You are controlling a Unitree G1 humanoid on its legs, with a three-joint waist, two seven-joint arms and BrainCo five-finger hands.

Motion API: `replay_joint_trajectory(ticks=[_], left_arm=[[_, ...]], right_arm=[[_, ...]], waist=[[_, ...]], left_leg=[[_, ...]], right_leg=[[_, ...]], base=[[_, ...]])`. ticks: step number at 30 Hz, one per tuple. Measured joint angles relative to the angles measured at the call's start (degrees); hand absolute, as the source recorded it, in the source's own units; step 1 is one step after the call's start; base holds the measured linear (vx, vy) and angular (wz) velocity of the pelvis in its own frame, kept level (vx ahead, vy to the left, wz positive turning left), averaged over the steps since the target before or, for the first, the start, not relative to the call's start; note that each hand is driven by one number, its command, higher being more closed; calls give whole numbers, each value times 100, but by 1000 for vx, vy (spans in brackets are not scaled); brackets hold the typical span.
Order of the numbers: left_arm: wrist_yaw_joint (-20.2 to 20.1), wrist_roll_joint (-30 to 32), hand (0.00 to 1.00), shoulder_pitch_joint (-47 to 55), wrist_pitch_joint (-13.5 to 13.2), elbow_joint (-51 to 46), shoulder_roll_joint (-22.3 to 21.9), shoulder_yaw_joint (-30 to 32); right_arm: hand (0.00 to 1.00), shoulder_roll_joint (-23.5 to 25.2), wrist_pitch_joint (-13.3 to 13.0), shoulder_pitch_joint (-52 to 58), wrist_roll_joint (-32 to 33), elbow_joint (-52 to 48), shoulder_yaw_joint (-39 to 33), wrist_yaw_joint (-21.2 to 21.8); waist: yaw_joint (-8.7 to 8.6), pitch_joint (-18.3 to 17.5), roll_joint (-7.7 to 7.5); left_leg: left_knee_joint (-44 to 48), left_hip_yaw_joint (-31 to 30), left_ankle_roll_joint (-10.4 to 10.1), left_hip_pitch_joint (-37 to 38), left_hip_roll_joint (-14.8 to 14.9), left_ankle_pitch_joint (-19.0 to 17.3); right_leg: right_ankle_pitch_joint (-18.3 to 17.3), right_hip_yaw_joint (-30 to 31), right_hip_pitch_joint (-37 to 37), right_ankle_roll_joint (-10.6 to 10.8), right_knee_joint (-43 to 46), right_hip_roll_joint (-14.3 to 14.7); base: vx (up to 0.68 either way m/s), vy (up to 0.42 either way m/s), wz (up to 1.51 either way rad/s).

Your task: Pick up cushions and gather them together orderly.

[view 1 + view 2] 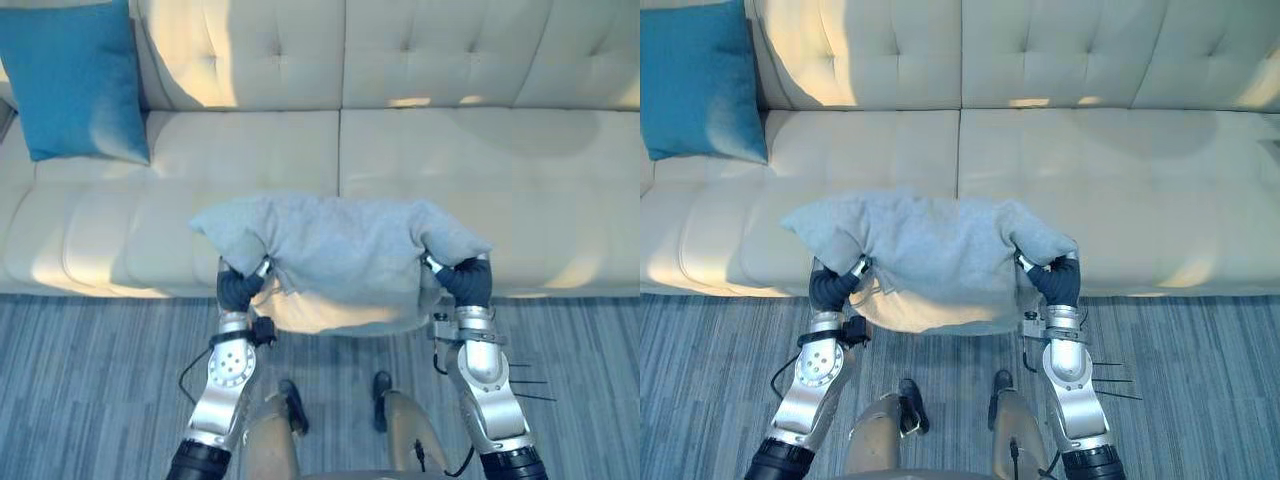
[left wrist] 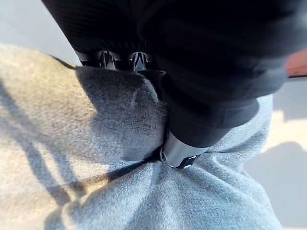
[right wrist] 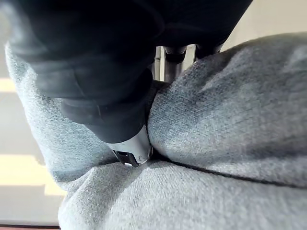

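We see the grey cushion [image 1: 340, 245] at the front edge of the cream sofa [image 1: 500, 170], held between both hands. The left hand [image 1: 240, 288] and the right hand [image 1: 468, 282] each pinch one end, with the thumb pressed deep into the fabric. The blue cushion [image 1: 75, 80] leans on the backrest at the sofa's left end.

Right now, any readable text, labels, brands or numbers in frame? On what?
None: no text can be read anywhere in these views.
Grey cushion, gripped at its ends by the left robot hand and the right robot hand: plain fabric, no tag visible.
Blue cushion: plain.
Sofa: no label visible.
Carpet: stripes, no print.
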Motion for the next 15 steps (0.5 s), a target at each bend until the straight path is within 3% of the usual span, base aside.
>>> replay_joint_trajectory(ticks=[3,6,7,8,9,11,12,13,14,15], left_arm=[[-69,0,100,167,36,16,-32,0],[-242,40,100,232,155,88,-29,0],[-243,46,100,235,159,88,-30,0],[-246,60,100,239,164,88,-37,-2],[-246,65,100,230,163,88,20,5],[-247,70,100,178,162,92,110,7],[-260,87,100,178,163,113,129,-18],[-318,115,100,181,164,119,146,-68],[-382,139,100,173,164,163,100,-81],[-460,193,100,185,166,253,-66,-143]], right_arm=[[100,-54,16,-75,-162,290,8,1],[100,-114,41,-84,-213,547,-16,0],[100,-115,41,-102,-213,576,-17,0],[100,-129,41,-113,-213,647,-25,2],[100,-93,40,-118,-214,705,-32,8],[100,-60,40,-103,-209,783,-47,56],[100,-83,50,-23,-209,792,-116,140],[100,-109,49,135,-208,779,-186,145],[100,-124,59,186,-207,786,-241,149],[100,-246,145,263,-208,793,-314,159]], waist=[[-28,4,-11],[-63,43,-105],[-65,47,-111],[-129,48,-93],[-164,40,-113],[-173,28,-149],[-237,19,-162],[-313,-17,-234],[-370,-2,-161],[-362,-56,120]], left_leg=[[18,23,34,264,-60,-241],[172,56,135,759,-192,-682],[143,41,173,822,-238,-704],[34,-5,253,932,-280,-716],[-32,-18,262,978,-281,-715],[-210,-39,261,1030,-321,-716],[-379,-121,208,1113,-424,-687],[-442,-228,31,1216,-598,-714],[-373,-358,-47,1229,-598,-781],[-355,-428,-149,1251,-438,-808]], right_leg=[[2,156,-133,5,595,-21],[211,193,-587,83,2289,-269],[391,180,-739,31,2582,-317],[306,14,-935,-215,2742,-389],[34,-160,-955,-190,2412,-367],[4,-293,-1035,-175,1317,-230],[259,-262,-994,-145,442,-60],[737,-66,-893,-204,-185,-16],[1047,71,-875,-282,-74,31],[840,-98,-923,-354,146,95]], base=[[39,69,-29],[28,49,-14],[63,54,-4],[113,59,-2],[166,41,3],[193,-20,11],[298,-63,46],[337,-97,67],[388,-97,52],[430,-66,25]])
